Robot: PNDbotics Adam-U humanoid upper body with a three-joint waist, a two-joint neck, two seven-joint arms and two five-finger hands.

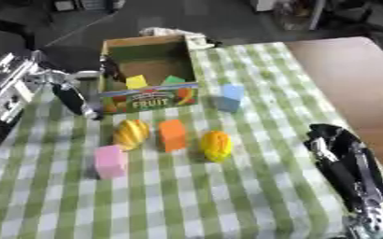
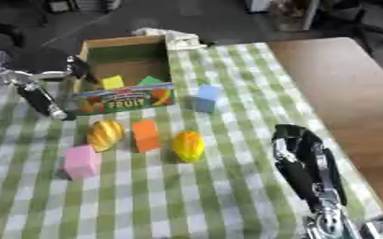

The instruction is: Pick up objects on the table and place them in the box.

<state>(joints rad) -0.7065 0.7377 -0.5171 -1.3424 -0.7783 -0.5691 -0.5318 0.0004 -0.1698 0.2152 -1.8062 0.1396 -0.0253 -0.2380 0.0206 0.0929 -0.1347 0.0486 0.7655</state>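
A cardboard box (image 1: 145, 74) with a fruit label on its front wall is seen in the upper left of the frame, open at the top, with a yellow block (image 1: 136, 82) and a green block (image 1: 173, 80) lying inside. The left robot hand (image 1: 74, 95) is held just beside the box's left wall, its fingers pointing down toward the checked cloth (image 1: 227, 196) on the tabletop; nothing is gripped, and it is wide open. The right robot hand (image 2: 305, 163) hovers at the lower right, fingers straight and empty. A blue block (image 1: 230, 97) stands just right of the box's front corner. Below the box, a pink block (image 1: 109, 161), a croissant, an orange block (image 1: 172, 135) and a yellow fruit (image 1: 217, 145) are spread in a loose row. Open cloth lies below the row. Bare wood (image 2: 342, 84) is exposed along the right edge.
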